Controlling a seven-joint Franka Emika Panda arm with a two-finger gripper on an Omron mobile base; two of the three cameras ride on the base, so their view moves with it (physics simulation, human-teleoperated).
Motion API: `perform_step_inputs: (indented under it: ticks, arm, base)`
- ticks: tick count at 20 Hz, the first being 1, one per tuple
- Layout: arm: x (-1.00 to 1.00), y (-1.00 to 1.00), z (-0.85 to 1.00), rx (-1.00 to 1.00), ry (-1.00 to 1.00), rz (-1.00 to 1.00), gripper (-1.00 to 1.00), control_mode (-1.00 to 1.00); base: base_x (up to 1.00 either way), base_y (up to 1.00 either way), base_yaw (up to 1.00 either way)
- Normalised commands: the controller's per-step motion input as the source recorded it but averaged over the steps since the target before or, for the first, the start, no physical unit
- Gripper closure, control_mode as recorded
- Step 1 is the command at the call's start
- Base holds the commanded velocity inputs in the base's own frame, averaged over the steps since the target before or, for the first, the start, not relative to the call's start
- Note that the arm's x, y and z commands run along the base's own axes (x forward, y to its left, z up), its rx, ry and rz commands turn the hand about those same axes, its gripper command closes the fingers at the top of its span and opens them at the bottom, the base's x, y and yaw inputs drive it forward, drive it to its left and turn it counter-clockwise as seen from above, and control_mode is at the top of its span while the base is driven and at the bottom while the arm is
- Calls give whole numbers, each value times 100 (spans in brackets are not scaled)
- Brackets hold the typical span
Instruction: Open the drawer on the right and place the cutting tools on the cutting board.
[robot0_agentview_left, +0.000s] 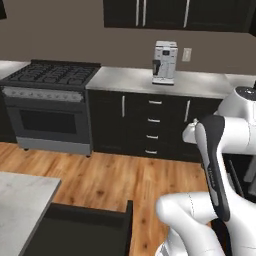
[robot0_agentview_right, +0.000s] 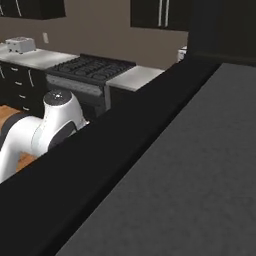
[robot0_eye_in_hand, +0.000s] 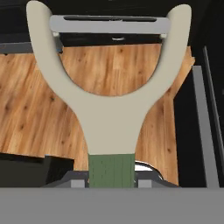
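Hand view showed the gripper (robot0_eye_in_hand: 111, 183) clamped low on the green-handled peeler (robot0_eye_in_hand: 109, 109) (Y-fork toward twelve o'clock), which risked pivoting loose over the wood floor (robot0_eye_in_hand: 30, 113).

One stove (robot0_agentview_left: 50, 75), one coffee machine (robot0_agentview_left: 164, 62), one toaster (robot0_agentview_right: 20, 44) — one green-handled peeler (robot0_eye_in_hand: 109, 100).

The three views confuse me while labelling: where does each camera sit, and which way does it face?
Left base view: behind the arm, looking over the open drawer to the stove.
Right base view: low against a dark counter; the arm's white shoulder shows at left.
Hand view: on the hand, looking along the claw shut on a green-handled peeler, above the wood floor.
Both base views share the stove.
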Motion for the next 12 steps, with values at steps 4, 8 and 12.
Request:
perform_step_inputs:
  ticks: [4,8,12]
  arm:
    - [0,0,0,0,0,0,100,100]
    - [0,0,0,0,0,0,100,100]
    - [0,0,0,0,0,0,100,100]
  base:
    - [100,-76,12]
    - [100,-87,3]
    - [100,-26,14]
